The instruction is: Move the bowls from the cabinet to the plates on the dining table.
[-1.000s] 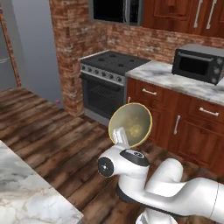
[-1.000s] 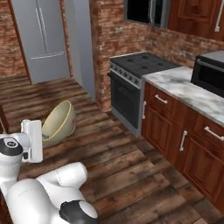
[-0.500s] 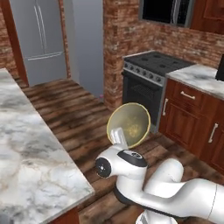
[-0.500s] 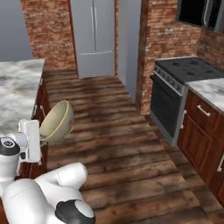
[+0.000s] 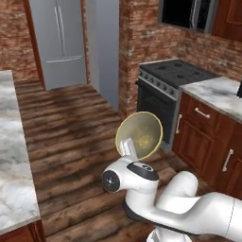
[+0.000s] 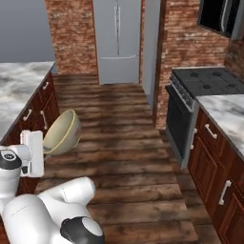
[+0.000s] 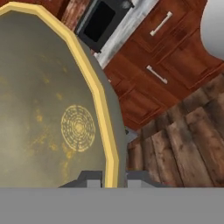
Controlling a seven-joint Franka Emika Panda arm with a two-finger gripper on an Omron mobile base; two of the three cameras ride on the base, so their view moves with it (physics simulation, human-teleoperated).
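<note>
Tan bowl — cropped by top and left edges in hand view; lower rim hidden behind arm in left base view. Fridge — top cut off. Dining table — partly out of frame, left.

Arm: the white arm is folded low and close to the base, the elbow bent and the forearm brought back toward the cameras.
Wrist: the wrist is turned so that the hand is pointed sideways, about level.
Gripper: the gripper is about level with the wrist; its jaws are closed on the rim of the tan bowl.
Hold: the tan bowl is held tilted on edge, clear of any surface.
</note>
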